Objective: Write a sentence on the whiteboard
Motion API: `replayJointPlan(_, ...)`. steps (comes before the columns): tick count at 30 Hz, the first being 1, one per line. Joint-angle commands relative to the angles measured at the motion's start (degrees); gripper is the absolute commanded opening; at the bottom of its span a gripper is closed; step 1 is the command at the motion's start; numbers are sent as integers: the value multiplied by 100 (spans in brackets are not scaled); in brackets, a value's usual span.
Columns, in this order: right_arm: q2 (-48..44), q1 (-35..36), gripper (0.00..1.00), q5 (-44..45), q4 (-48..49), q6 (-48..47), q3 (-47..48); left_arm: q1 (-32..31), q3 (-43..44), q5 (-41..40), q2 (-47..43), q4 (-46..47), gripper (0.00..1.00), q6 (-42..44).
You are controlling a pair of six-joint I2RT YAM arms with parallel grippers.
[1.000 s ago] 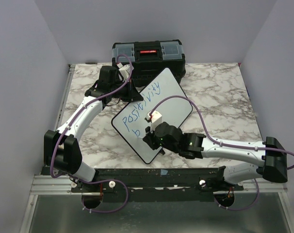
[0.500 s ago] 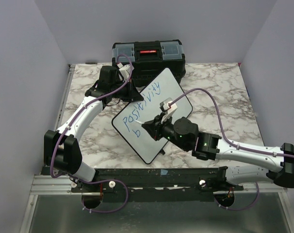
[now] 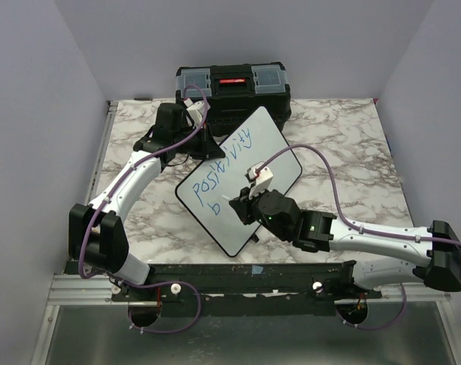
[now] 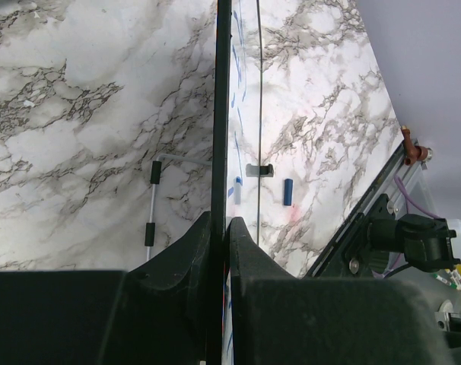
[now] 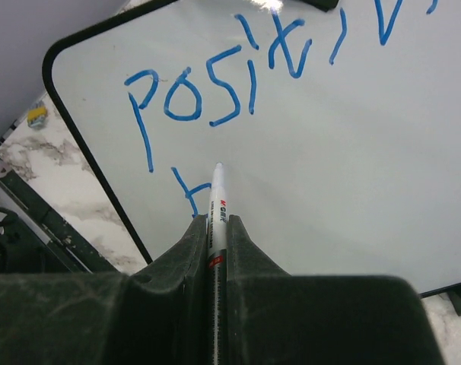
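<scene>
Marker (image 5: 217,190) tip sits just right of the lone "b" starting the sentence's (image 5: 215,84) second line, barrel pinched in the right claw (image 5: 216,222); writing should run on rightward. Meanwhile the left claw (image 4: 220,222) clamps the whiteboard's (image 3: 272,148) far edge, mid-table.

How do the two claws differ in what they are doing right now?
The left gripper grips the whiteboard's black rim; the right gripper grips a marker. The left sits at the board's far edge by the toolbox; the right is over its near half, marker tip beside the blue "b". Both are clamped shut.
</scene>
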Motion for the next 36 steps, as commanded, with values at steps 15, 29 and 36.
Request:
replayJointPlan(15,532,1,1,-189,-61,5,175,36,-1,-285,-54,151,0,330)
replayJointPlan(29,726,-4,1,-20,146,-16,262,36,-12,-254,-50,159,0,330)
replayJointPlan(36,797,-3,1,81,168,-64,293,36,-9,-254,-53,158,0,330)
